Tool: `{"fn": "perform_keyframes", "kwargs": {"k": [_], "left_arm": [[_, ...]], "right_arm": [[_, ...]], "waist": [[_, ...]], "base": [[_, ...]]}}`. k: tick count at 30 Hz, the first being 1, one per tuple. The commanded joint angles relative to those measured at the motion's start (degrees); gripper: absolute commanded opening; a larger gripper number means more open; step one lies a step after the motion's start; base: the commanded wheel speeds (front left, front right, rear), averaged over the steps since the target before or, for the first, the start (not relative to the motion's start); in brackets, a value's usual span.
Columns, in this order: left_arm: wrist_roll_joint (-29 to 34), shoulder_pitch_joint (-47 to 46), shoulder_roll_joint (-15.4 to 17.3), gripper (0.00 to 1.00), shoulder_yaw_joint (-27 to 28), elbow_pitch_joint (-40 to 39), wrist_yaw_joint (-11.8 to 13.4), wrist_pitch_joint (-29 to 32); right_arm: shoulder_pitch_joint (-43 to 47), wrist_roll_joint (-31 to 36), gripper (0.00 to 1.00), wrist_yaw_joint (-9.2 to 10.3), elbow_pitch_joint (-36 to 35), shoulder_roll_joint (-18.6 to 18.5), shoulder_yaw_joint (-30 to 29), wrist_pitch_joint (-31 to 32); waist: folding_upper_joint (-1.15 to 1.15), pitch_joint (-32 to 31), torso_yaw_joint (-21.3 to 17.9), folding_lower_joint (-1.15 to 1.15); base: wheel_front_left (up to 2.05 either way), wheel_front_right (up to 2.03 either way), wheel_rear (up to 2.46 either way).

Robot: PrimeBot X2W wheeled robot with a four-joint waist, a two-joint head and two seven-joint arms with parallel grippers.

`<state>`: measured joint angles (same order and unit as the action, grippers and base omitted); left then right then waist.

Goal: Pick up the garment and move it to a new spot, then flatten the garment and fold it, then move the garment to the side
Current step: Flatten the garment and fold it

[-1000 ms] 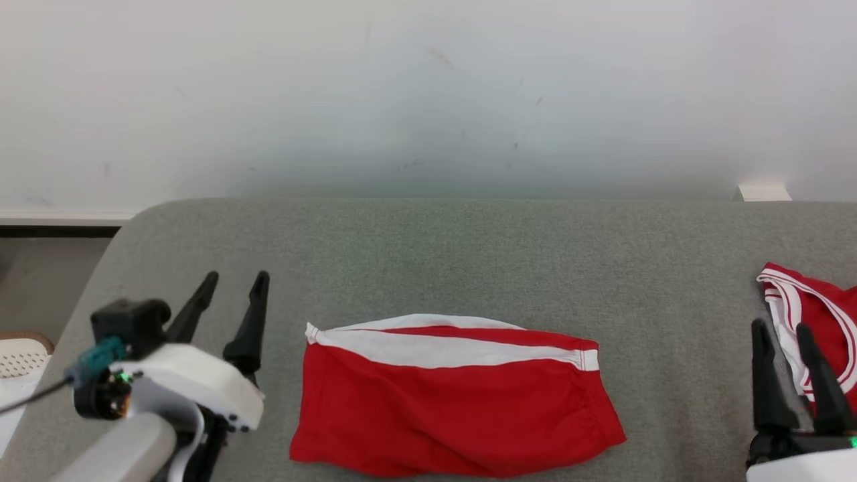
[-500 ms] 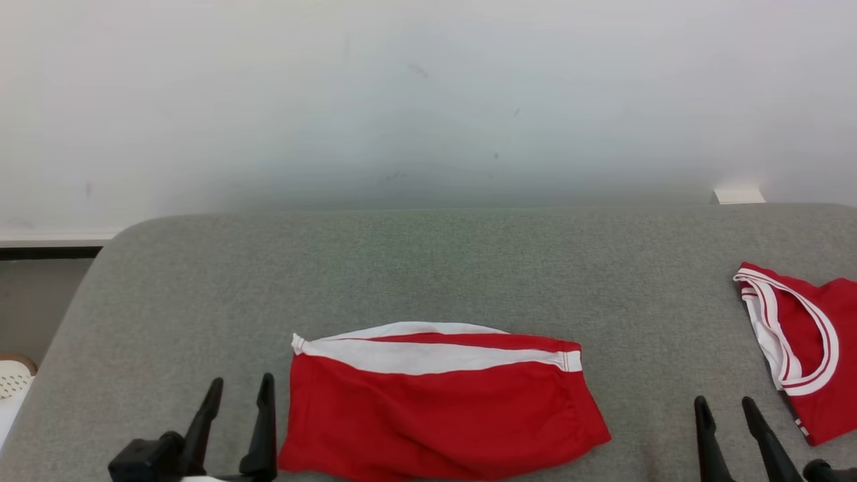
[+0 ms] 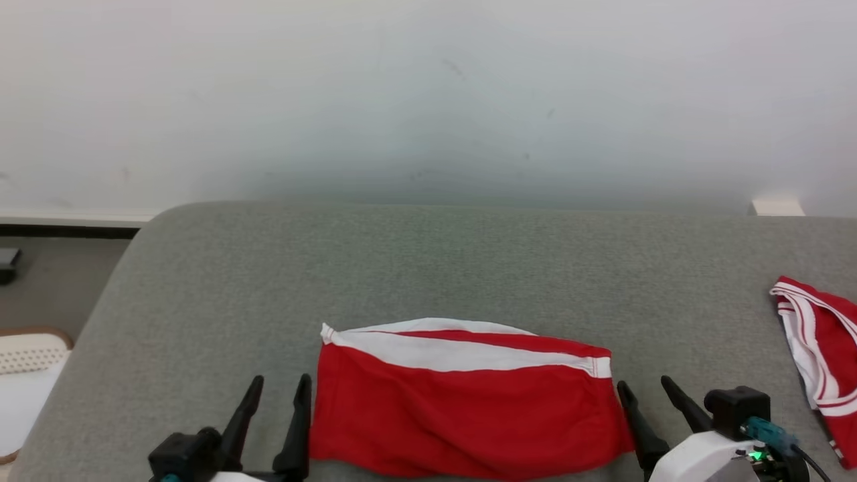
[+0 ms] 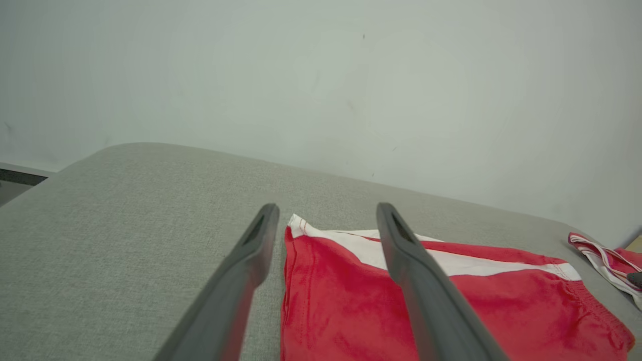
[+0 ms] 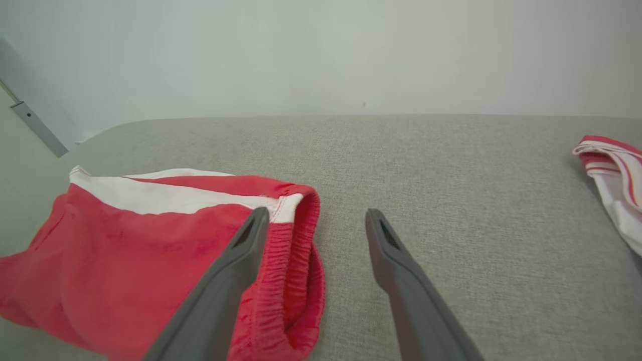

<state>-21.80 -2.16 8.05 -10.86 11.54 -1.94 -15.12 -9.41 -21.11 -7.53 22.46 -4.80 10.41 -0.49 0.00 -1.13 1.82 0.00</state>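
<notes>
Support: a grey woven-fabric padded surface point(image 3: 428, 268) with a rounded far-left corner. The cover shows no creases.

Item one, centre, near side: a red fabric garment with a broad white band point(image 3: 462, 408) lies flat on the surface. The band runs along its far edge, and its right end has a gathered elastic hem.

Item two, far right, well apart from item one: a crumpled red garment with white striped trim point(image 3: 830, 348), resting directly on the surface.

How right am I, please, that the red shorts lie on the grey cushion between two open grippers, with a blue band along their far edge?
Only the colour is wrong: the band on the shorts is white, per the head view.
</notes>
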Motion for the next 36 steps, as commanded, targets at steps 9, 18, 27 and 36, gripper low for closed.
{"fn": "perform_keyframes", "kwargs": {"k": [9, 18, 27, 36], "left_arm": [[3.3, -1.8, -2.3, 1.0, 1.5, 3.0, -3.0, 0.0], [4.7, -2.6, -3.1, 1.0, 2.2, 3.8, -4.3, 0.0], [5.4, -2.7, -3.6, 1.0, 2.8, 4.7, -4.9, 0.0], [5.7, -1.8, -4.0, 1.0, 3.2, 5.5, -5.3, 0.0]], "right_arm": [[-5.5, 2.0, 1.0, 0.11, 11.3, 1.0, -0.7, 6.1], [-7.5, -0.8, 1.0, 0.11, 18.9, 1.6, -3.3, 7.5], [-9.4, -11.9, 0.0, 0.11, 19.5, 1.9, -1.3, 5.8], [-8.5, -21.2, 0.0, 0.12, 14.0, -2.3, -1.9, 7.1]], "waist": [[0.0, 0.9, 5.0, 0.0], [0.0, 2.5, 7.4, 0.0], [0.0, 2.7, 7.9, 0.0], [0.0, 1.9, 5.4, 0.0]], "base": [[0.0, 0.0, 0.0], [0.0, 0.0, 0.0], [0.0, 0.0, 0.0], [0.0, 0.0, 0.0]]}}
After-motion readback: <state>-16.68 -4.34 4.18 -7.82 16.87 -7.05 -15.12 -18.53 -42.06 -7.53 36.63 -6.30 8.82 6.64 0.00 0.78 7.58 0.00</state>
